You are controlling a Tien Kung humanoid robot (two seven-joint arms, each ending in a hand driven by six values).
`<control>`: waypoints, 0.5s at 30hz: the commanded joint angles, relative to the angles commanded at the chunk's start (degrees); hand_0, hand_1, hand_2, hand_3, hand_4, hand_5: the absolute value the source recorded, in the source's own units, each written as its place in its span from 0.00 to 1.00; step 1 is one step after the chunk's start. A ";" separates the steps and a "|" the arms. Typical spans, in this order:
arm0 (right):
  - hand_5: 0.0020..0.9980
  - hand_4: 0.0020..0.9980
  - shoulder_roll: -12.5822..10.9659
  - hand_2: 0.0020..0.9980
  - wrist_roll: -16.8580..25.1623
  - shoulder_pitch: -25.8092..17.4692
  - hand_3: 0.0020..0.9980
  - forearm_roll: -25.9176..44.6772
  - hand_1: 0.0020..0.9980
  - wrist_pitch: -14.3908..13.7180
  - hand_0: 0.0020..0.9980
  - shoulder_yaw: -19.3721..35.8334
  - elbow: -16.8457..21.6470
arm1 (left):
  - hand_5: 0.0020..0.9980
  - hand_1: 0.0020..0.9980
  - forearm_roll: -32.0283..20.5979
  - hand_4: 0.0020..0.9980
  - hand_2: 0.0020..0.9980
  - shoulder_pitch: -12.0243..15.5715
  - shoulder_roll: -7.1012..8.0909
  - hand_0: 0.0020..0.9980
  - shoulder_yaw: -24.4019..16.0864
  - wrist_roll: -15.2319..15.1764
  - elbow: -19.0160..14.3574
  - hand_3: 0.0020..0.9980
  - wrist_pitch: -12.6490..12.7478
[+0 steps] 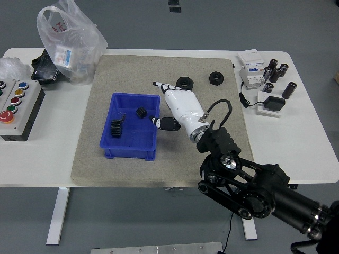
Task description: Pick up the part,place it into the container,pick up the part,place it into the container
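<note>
A blue container (131, 149) stands on the grey mat (106, 79). Inside it lie a black gear (116, 128) at the left and a small black part (141, 112) near the back right. My right hand (170, 105), white with black fingertips, hovers just right of the container with its fingers spread and nothing in them. Two black nuts, one (184, 83) just behind the hand and one (216, 78) further right, rest on the mat. My left arm is out of view.
A button box (15, 108) sits at the left edge, with a plastic bag (69, 37) and black item (42, 69) behind it. Breakers (252, 69), black cylinders (277, 71) and a small white-based device (269, 103) occupy the back right.
</note>
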 joint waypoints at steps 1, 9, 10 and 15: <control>0.33 0.78 -0.63 0.82 0.25 -1.27 0.85 0.08 0.76 -0.39 0.49 2.06 0.46 | 0.27 0.64 0.16 0.66 0.62 0.06 -0.03 0.61 -0.20 -0.04 0.00 0.67 0.00; 0.34 0.78 -4.75 0.81 3.16 -10.81 0.84 1.86 0.77 -1.90 0.50 15.83 2.18 | 0.27 0.64 1.42 0.66 0.62 0.55 0.02 0.61 -1.52 -0.21 0.00 0.67 -0.02; 0.34 0.77 -4.92 0.80 3.57 -11.76 0.83 2.22 0.76 -2.01 0.50 17.06 2.17 | 0.27 0.64 1.54 0.66 0.62 0.54 0.03 0.61 -1.58 -0.23 0.00 0.67 -0.05; 0.34 0.77 -4.99 0.80 5.75 -15.04 0.83 3.73 0.76 -2.92 0.50 21.59 2.73 | 0.27 0.64 2.10 0.66 0.62 0.40 0.11 0.61 -1.79 -0.38 0.00 0.67 -0.16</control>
